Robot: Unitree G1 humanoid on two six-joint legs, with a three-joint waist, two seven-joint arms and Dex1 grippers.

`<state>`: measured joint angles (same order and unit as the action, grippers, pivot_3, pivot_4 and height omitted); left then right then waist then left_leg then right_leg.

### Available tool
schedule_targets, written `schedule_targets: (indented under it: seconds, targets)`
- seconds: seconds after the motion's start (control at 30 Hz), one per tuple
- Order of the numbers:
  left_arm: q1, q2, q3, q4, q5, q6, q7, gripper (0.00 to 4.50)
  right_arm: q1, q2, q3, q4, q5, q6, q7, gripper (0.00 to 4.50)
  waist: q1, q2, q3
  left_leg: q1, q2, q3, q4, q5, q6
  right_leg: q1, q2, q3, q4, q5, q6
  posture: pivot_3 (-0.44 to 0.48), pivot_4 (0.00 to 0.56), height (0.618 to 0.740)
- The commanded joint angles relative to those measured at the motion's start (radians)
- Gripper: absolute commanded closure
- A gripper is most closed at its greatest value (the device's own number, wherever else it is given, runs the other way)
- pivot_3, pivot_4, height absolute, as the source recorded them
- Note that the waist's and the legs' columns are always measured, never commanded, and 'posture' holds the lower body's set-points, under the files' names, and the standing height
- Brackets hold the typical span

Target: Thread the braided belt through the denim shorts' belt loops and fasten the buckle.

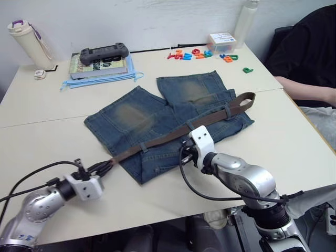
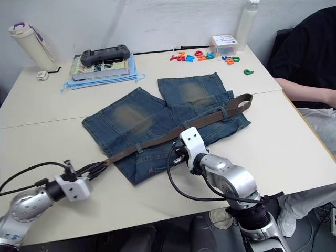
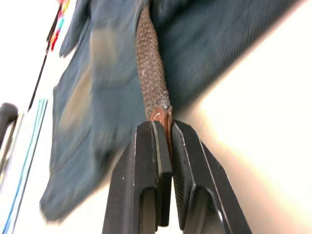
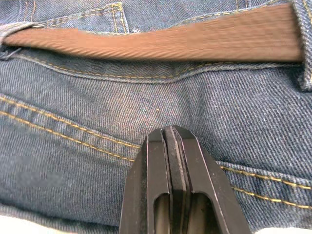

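While the wide blue denim shorts (image 1: 168, 123) lie flat on the pale counter (image 1: 42, 100), the long dark brown braided belt (image 1: 173, 135) runs along their waistband. Left pincer (image 3: 165, 136) grips its tan leather end; right pincer (image 4: 170, 134), clenched empty, presses denim below it.

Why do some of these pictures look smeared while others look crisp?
Left wrist view: the braided belt and denim shorts smear with distance, and the table glares white. Right wrist view: the belt looks streaked, the denim stitching crisp. Eye views: evenly lit, sharp.
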<state>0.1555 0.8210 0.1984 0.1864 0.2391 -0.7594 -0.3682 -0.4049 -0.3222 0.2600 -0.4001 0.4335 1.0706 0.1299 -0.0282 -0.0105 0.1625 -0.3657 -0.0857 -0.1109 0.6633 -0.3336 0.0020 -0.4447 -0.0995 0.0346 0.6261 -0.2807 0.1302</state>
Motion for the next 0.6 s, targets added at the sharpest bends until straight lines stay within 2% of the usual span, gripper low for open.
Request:
schedule_targets:
  seconds: [0.03, 0.17, 0.27, 0.47, 0.6]
  targets:
    - [-0.002, 0.076, 0.081, 0.205, 0.034, -0.095, 0.088, 4.50, 0.015, 0.016, 0.005, 0.042, -0.022, 0.044, 0.007, 4.42, -0.001, -0.001, -0.001, 0.000, 0.001, 0.000, 0.000, 0.000, 0.000, 0.000, 0.001, 0.000, 0.000, 0.000, 0.000, 0.000, 0.150, 0.714]
    - [-0.032, 0.177, 0.088, 0.471, 0.089, -0.181, 0.192, 4.50, 0.007, 0.032, 0.004, 0.047, -0.033, 0.048, 0.017, 4.42, -0.002, -0.003, -0.002, 0.003, 0.003, 0.001, -0.001, -0.003, 0.002, 0.000, 0.003, 0.000, 0.001, 0.000, -0.002, 0.000, 0.150, 0.714]
    - [-0.055, 0.232, 0.066, 0.609, 0.122, -0.232, 0.257, 4.50, 0.002, 0.038, 0.006, 0.052, -0.044, 0.048, 0.027, 4.42, -0.001, -0.003, -0.002, 0.005, 0.005, 0.002, -0.004, -0.003, 0.001, 0.001, 0.004, 0.000, 0.001, 0.000, -0.003, 0.000, 0.150, 0.714]
    - [-0.074, 0.287, 0.012, 0.783, 0.186, -0.261, 0.379, 4.50, -0.006, 0.045, 0.005, 0.061, -0.061, 0.047, 0.045, 4.42, -0.001, -0.009, -0.005, 0.010, 0.005, 0.007, -0.011, -0.003, 0.002, 0.001, 0.003, 0.000, 0.001, 0.000, -0.004, 0.000, 0.150, 0.714]
    - [-0.084, 0.297, -0.029, 0.820, 0.208, -0.282, 0.435, 4.50, -0.009, 0.046, 0.004, 0.064, -0.074, 0.046, 0.055, 4.42, -0.001, -0.008, -0.005, 0.013, 0.007, 0.009, -0.014, -0.003, 0.001, 0.001, 0.003, 0.000, 0.001, 0.001, -0.004, 0.000, 0.150, 0.714]
